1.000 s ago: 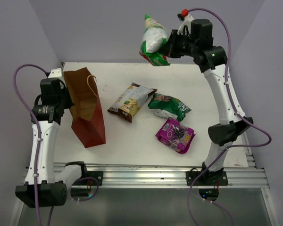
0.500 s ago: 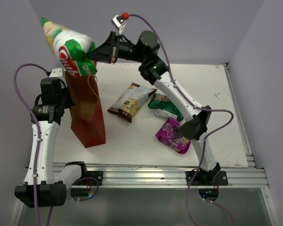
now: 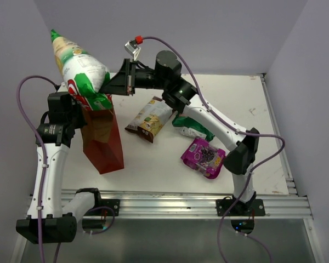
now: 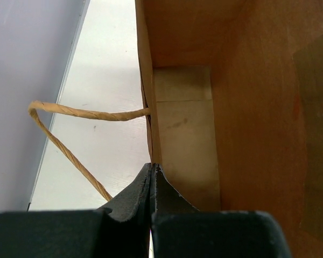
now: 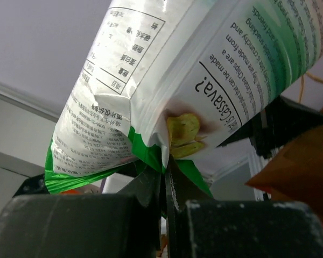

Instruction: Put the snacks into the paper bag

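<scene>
The reddish-brown paper bag (image 3: 103, 142) stands open at the table's left. My left gripper (image 3: 82, 112) is shut on its rim; in the left wrist view the jaws (image 4: 151, 173) pinch the wall edge, with the bag's inside (image 4: 237, 107) and a tan cord handle (image 4: 70, 114) in sight. My right gripper (image 3: 112, 85) is shut on the bright green bag with red logo (image 3: 79, 68) and holds it tilted over the bag's mouth; the right wrist view shows its printed back (image 5: 167, 70). The cream-and-brown chip bag (image 3: 151, 118), dark green bag (image 3: 194, 127) and purple packet (image 3: 204, 156) lie on the table.
The right arm (image 3: 208, 115) stretches across the table's middle above the dark green bag. Purple walls close in the left, back and right sides. A metal rail (image 3: 181, 200) runs along the near edge.
My right arm swung from the back right across to the left with the bright green bag, then lowered it slightly toward the paper bag's mouth. The left arm has stayed put.
</scene>
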`<action>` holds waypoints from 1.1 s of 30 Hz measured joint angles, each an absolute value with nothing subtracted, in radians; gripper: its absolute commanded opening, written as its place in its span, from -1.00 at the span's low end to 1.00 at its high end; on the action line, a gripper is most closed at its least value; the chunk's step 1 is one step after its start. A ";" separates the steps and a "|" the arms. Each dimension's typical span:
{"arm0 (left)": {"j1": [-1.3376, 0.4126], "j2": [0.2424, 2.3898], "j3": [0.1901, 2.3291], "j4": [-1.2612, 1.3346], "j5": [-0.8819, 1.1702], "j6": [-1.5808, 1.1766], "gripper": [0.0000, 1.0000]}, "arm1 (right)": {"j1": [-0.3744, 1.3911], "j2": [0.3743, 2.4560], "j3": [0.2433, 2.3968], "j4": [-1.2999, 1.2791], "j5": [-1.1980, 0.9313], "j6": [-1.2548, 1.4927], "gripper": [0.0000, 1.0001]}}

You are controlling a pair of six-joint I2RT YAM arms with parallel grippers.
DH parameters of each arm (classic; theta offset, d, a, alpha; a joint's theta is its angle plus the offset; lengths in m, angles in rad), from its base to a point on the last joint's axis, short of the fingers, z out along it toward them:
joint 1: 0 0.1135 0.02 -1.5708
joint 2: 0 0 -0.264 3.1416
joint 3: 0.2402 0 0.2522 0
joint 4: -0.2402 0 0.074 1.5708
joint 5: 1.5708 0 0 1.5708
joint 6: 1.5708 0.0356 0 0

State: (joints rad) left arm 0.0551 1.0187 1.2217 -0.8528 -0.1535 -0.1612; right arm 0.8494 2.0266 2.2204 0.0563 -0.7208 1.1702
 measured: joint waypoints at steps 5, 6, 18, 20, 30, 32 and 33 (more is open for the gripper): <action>0.049 1.019 1.225 -0.855 -0.179 -0.161 -1.00 | 0.854 1.869 1.995 -0.025 -0.712 1.097 -1.00; 0.049 1.019 1.226 -0.855 -0.186 -0.162 -1.00 | 0.855 1.852 1.966 -0.044 -0.709 1.082 -1.00; 0.026 1.009 1.227 -0.854 -0.197 -0.153 -1.00 | 0.879 1.879 1.831 -0.294 -0.674 1.001 -1.00; 0.026 1.005 1.227 -0.854 -0.198 -0.153 -1.00 | 0.879 1.903 1.859 -0.318 -0.663 0.999 -1.00; 0.025 0.992 1.227 -0.854 -0.213 -0.146 -1.00 | 0.877 2.130 2.322 -0.457 -0.585 0.929 0.50; 0.025 0.991 1.227 -0.854 -0.213 -0.146 -1.00 | 0.877 2.133 2.370 -0.488 -0.569 0.897 0.58; 0.024 0.991 1.227 -0.854 -0.213 -0.146 -1.00 | 0.877 2.130 2.387 -0.501 -0.562 0.883 0.61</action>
